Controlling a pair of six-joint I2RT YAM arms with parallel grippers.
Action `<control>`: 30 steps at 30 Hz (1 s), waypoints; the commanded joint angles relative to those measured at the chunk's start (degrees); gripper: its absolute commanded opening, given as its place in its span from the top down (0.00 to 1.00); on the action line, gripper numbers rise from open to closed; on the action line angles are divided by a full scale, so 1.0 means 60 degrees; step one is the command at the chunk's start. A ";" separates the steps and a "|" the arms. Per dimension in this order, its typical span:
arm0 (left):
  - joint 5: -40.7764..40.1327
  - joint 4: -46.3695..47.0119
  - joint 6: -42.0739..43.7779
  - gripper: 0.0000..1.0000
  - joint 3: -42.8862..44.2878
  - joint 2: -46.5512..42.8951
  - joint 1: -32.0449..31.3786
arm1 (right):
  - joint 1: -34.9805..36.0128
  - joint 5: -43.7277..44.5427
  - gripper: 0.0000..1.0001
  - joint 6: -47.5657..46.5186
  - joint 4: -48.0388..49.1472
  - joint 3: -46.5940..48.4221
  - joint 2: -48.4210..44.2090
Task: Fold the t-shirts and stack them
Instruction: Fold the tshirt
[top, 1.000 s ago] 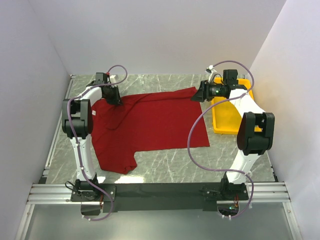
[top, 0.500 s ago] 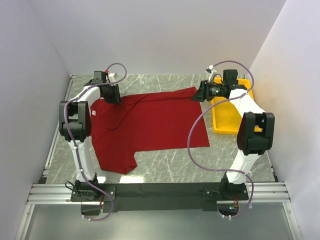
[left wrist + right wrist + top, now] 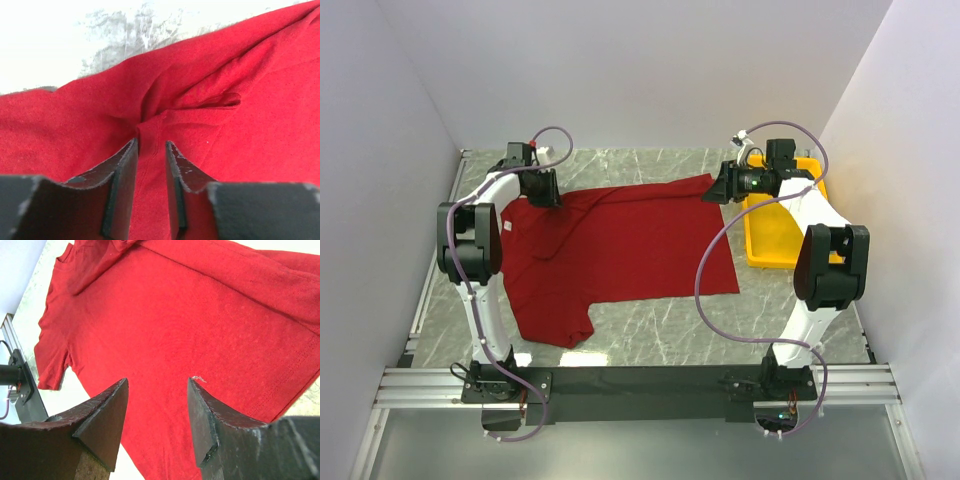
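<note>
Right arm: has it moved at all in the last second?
No. The right arm holds its place: its jaws stay just left of the yellow tray's far corner, over the shirt's far right corner.

Parts of t-shirt (image 3: 630, 245) and yellow tray (image 3: 765, 245) masked

From above, the left arm (image 3: 470, 240) covers the t-shirt's left edge and the tips of the left claw (image 3: 546, 196) at its far corner; the right arm (image 3: 825, 255) hides part of the yellow tray beside it. Both wrist views crop the t-shirt; the table (image 3: 125, 30) beyond is washed out.
</note>
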 commanded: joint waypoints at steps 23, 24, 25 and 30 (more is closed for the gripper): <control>0.4199 -0.1162 0.1804 0.99 -0.2545 -0.2605 -0.0098 | -0.0051 -0.0058 0.42 -0.0158 0.0077 -0.0109 -0.0711; 0.4244 -0.1251 0.1877 0.99 -0.2634 -0.2635 -0.0156 | -0.0051 -0.0058 0.42 -0.0158 0.0077 -0.0094 -0.0697; 0.4302 -0.1324 0.1922 0.99 -0.2736 -0.2664 -0.0186 | -0.0051 -0.0072 0.42 -0.0173 0.0062 -0.0065 -0.0682; 0.4377 -0.1531 0.1893 0.99 -0.3132 -0.2562 -0.0551 | -0.0051 -0.0058 0.42 -0.0129 0.0091 -0.0021 -0.0653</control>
